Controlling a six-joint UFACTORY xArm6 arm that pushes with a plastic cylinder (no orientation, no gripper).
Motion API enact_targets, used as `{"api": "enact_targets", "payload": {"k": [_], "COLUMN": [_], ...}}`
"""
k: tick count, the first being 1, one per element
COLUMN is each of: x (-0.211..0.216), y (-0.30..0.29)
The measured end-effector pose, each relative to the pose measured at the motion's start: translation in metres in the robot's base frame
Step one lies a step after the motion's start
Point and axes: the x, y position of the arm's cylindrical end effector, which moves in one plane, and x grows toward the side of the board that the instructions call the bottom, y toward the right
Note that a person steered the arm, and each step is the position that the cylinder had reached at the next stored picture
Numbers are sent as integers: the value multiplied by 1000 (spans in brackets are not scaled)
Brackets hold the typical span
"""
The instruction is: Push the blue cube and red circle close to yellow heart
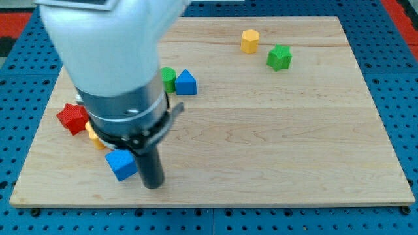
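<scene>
Nearest, at the near-left part of the wooden bench (261,150), my tip (153,185) rests on the surface just right of the blue cube (121,164), touching it or nearly so; the gap is too fine to judge. There is no claw here, only the dark rod, so nothing is spread or pinched. The cube sits tilted, near the bench's near edge. A little farther and left of it, a yellow block (95,138) peeks out from under the arm (111,52); most of it is hidden, so its shape cannot be made out. Just left of that, touching or almost touching it, lies a red block (72,118) with a jagged, star-like outline, partly covered by the arm. Farther back, right of the arm, a green block (169,78) shows only in part, and a blue triangular block (186,82) sits right beside it, touching or nearly touching. Far off to the right, well apart from the rest, a yellow hexagonal block (249,40) stands near the far edge, with a green star-like block (279,57) near it, slightly nearer and to its right. A blue pegboard (392,39) surrounds the bench.
</scene>
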Motion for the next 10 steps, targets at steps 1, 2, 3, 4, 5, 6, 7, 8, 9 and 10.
{"api": "enact_targets", "payload": {"k": [1, 2, 3, 4, 5, 6, 7, 8, 9, 10], "x": [-17, -17, -17, -21, -45, -51, -51, -51, -58, -63], "y": [-36, -81, -107, -40, -8, -12, -49, 5, 83, 113]}}
